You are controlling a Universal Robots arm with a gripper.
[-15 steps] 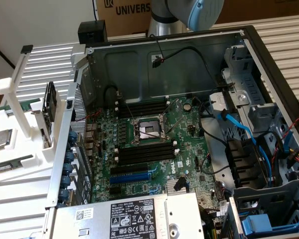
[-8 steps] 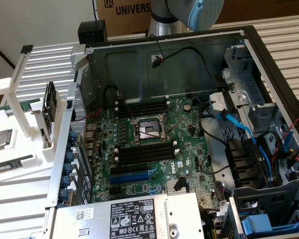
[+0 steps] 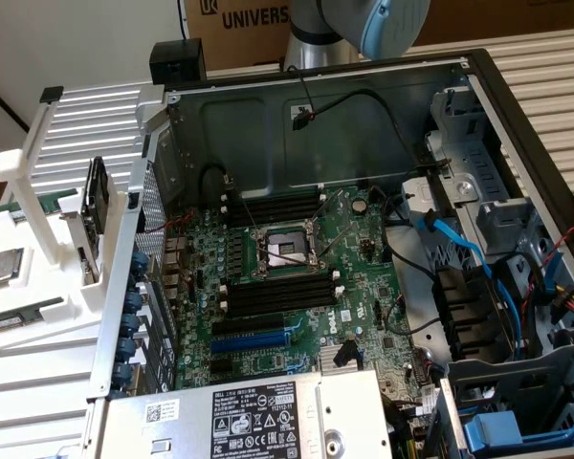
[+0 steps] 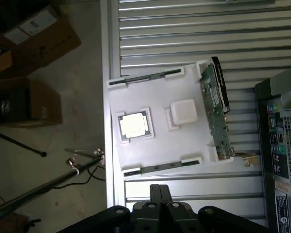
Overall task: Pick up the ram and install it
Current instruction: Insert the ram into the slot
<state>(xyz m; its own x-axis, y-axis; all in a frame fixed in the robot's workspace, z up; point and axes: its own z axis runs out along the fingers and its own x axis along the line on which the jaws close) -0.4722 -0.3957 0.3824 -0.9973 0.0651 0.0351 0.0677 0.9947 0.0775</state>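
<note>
My gripper (image 4: 159, 189), narrow and empty, hangs near the ram (image 4: 162, 167) at the tray (image 4: 184, 143) edge; a box (image 3: 253, 19) reads "UNIVERS".

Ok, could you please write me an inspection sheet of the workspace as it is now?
Surface: ribbed metal table, carrying a white tray beside the open computer case.
Job's things: one ram stick and a second ram stick lie in the tray's edge holders; the motherboard's black memory slots look empty.
Clutter: silver processor chip, white square block and upright expansion card, all on the tray.
Gripper: the gripper hangs above the table near the tray, apart from both ram sticks.
Cables: blue cables and a black cable inside the case.
Surroundings: cardboard boxes on the floor.
</note>
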